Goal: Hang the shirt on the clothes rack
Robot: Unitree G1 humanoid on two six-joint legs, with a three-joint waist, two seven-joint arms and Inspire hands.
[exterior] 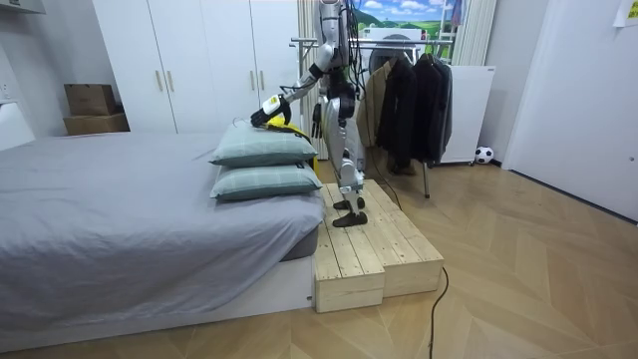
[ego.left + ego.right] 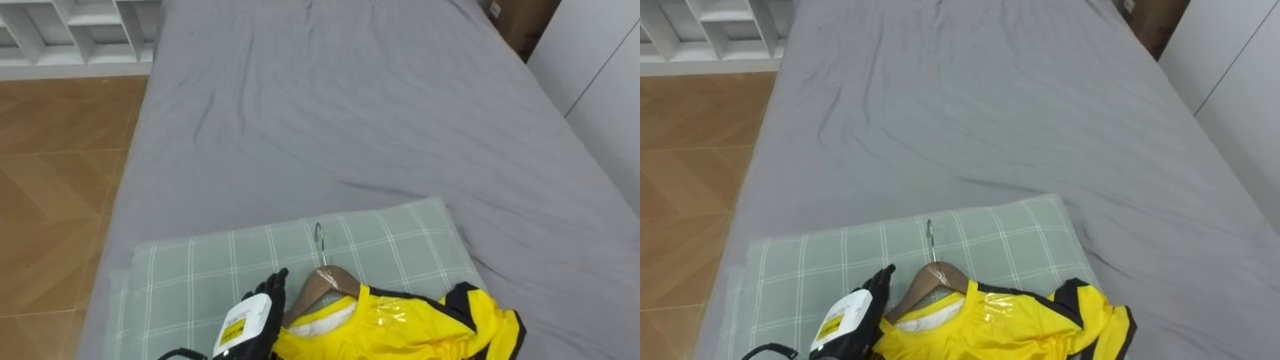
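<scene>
Likely the pick-up step: at lower frame, the left hand (image 2: 258, 305) meets the wooden hanger (image 2: 322, 284) carrying a yellow jersey (image 2: 420, 325) on a checked pillow (image 2: 200, 270). It is open, not gripping yet. Next probably calls for a secure hold, then a lift.

Bright, even light; soft shadows crease the bed (image 2: 350, 120).

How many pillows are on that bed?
2. The top pillow carries the yellow shirt; the lower pillow lies directly beneath it, at the bed's end by the robot.
</scene>
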